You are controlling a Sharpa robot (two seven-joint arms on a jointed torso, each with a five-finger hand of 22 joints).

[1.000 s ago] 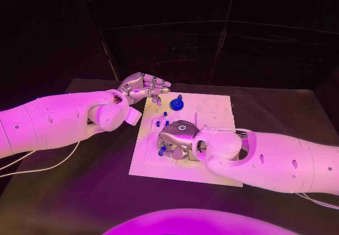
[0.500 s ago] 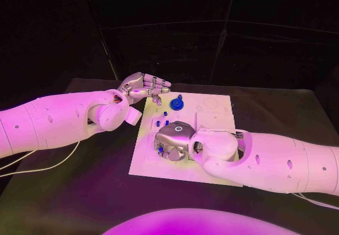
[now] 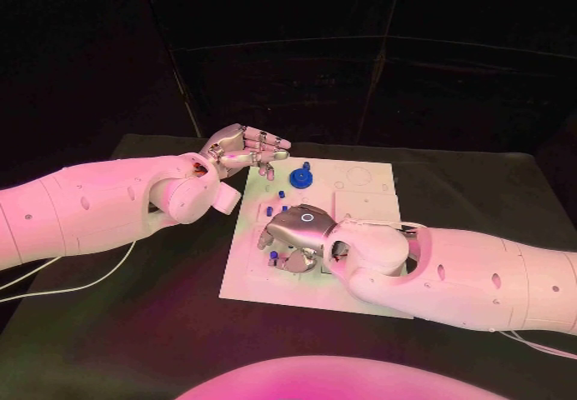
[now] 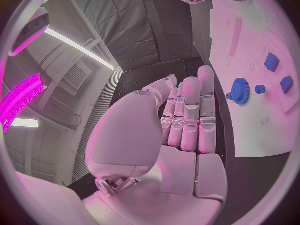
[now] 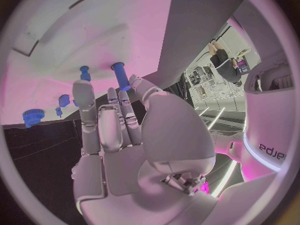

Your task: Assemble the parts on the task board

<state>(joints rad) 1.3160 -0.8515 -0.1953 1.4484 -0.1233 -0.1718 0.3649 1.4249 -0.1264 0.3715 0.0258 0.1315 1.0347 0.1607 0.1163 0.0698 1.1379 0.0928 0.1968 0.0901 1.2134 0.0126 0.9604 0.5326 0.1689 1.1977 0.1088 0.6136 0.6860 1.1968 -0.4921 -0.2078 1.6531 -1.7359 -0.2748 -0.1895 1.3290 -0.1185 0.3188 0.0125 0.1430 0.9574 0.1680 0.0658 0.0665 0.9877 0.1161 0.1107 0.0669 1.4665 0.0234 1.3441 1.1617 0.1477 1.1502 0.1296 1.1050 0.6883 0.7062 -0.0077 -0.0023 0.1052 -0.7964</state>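
The right robot hand [image 3: 297, 237] hangs low over the middle of the task board [image 3: 361, 192], palm down. In the right wrist view its fingers [image 5: 84, 102] are stretched out nearly side by side toward two upright blue pegs [image 5: 120, 75] standing in the board, the fingertips just short of the taller one. It holds nothing, and whether a fingertip touches the peg cannot be told.

The left robot hand [image 3: 247, 148] is held above the far left corner of the board, fingers extended close together and empty (it appears to be waiting). Near it on the board sits a blue gear [image 3: 301, 177], with small blue blocks [image 4: 272, 62] just beside it in the left wrist view.

The step in hand is probably letting go of the seated taller peg. To do it well, the right hand should open thumb and fingers away from the shaft and withdraw, keep the peg upright, and stay clear of the shorter peg next to it. Withdrawing should not drag the peg along, since a sideways pull could jam the peg in its hole or shift the board on the table [image 3: 144, 317].
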